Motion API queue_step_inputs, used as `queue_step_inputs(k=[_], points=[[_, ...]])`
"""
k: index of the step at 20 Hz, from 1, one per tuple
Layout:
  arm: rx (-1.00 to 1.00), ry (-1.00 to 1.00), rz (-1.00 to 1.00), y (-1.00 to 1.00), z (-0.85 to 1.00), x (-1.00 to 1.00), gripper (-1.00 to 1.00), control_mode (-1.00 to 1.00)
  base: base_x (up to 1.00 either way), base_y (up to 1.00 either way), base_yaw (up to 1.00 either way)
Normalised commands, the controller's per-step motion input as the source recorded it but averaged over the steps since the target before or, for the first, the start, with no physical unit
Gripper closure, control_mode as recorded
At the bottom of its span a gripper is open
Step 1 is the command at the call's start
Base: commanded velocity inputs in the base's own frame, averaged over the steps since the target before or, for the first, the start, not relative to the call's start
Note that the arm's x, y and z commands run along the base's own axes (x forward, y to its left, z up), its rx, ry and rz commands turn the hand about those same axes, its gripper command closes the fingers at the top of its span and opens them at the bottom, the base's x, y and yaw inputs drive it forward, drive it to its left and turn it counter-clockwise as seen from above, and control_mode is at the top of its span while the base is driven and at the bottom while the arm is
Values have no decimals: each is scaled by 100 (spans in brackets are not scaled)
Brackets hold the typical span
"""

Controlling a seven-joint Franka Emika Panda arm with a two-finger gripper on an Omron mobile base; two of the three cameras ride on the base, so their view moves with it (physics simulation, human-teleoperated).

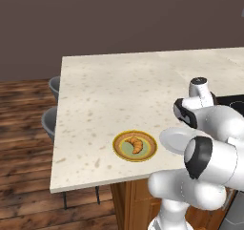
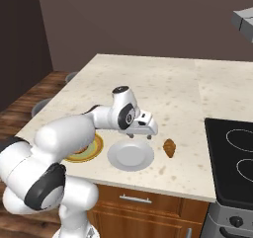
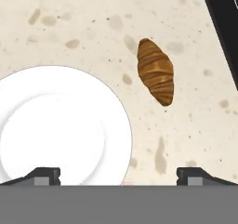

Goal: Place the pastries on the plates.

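Item 1, croissant (image 1: 136,145): golden-brown crescent, lies in green centre of yellow-rimmed plate (image 1: 120,139), near desk (image 1: 119,86) front edge; we judge this one done.

Item 2, second croissant (image 3: 156,71): ridged brown, bare on desk between white plate (image 3: 56,125) and stovetop (image 2: 232,158), near front edge.

Item 3, end effector (image 3: 119,174): fingers wide apart, empty, above white plate's edge; we judge it lining up for pick.

The arm (image 2: 74,133) is glossy white, built of fat rounded segments joined by dark grey bands at the joints. Its hand (image 2: 141,126) is a pale boxy block, and two small dark fingertips (image 3: 46,175) end it.
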Motion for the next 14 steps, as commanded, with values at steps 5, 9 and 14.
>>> queue_step_inputs(k=[5,9,14], points=[[0,0,3,-100,10,28,-100,-100,0,0,0],[0,7,0,-59,-13,9,-100,-100,0,0,0],[1,-2,2,0,-2,13,-100,-100,0,0,0]])
